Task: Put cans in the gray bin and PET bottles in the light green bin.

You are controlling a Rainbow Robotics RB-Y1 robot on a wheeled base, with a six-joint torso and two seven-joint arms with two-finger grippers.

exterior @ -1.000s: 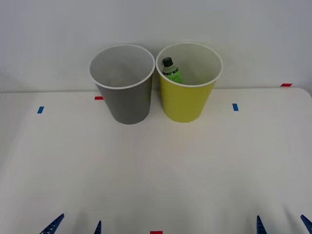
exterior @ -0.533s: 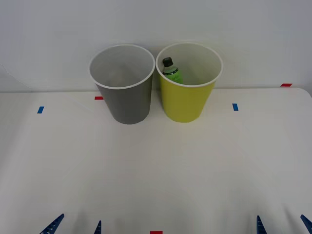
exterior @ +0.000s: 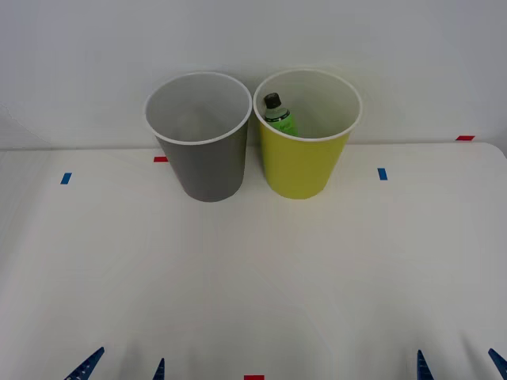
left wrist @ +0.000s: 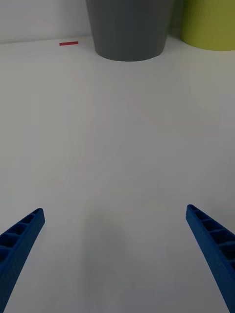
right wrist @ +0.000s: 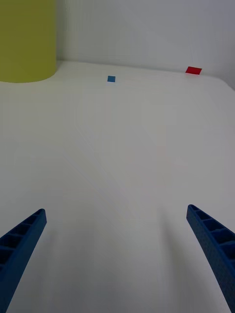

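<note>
Two big cup-shaped bins stand side by side at the far end of the white table (exterior: 253, 269), close to the wall. The big dark-gray bin w/ white rim & white inside (exterior: 203, 142) is on the robot's left. The big yellow-green bin w/ white rim & white inside (exterior: 305, 138) is on the right. Their rims almost touch.

The small clear plastic bottle w/ green stuff in it & a black screw cap (exterior: 277, 113) is inside the yellow-green bin. It leans on the wall nearest the gray bin, cap up. It has a label, but the words are too small to read. The bottom of the gray bin is hidden, so what's in it can't be told.

The left gripper (left wrist: 115, 259) is at the near edge of the table, on the left. Its blue ribbed fingers (left wrist: 22, 237) are wide apart & hold nothing. It faces the gray bin's base.

The right gripper (right wrist: 117, 259) is at the near edge on the right. Its blue fingers (right wrist: 210, 239) are wide apart too, w/ nothing between them. Both grippers are well apart from the bins.

Small tape marks are stuck on the table: a blue square (exterior: 383, 173) right of the yellow-green bin, a blue one (exterior: 66, 178) far left, a red strip (exterior: 161, 159) by the gray bin, a red one (exterior: 465, 138) at the far right corner & a red one (exterior: 253, 378) at the near edge. No writing on any of them.
</note>
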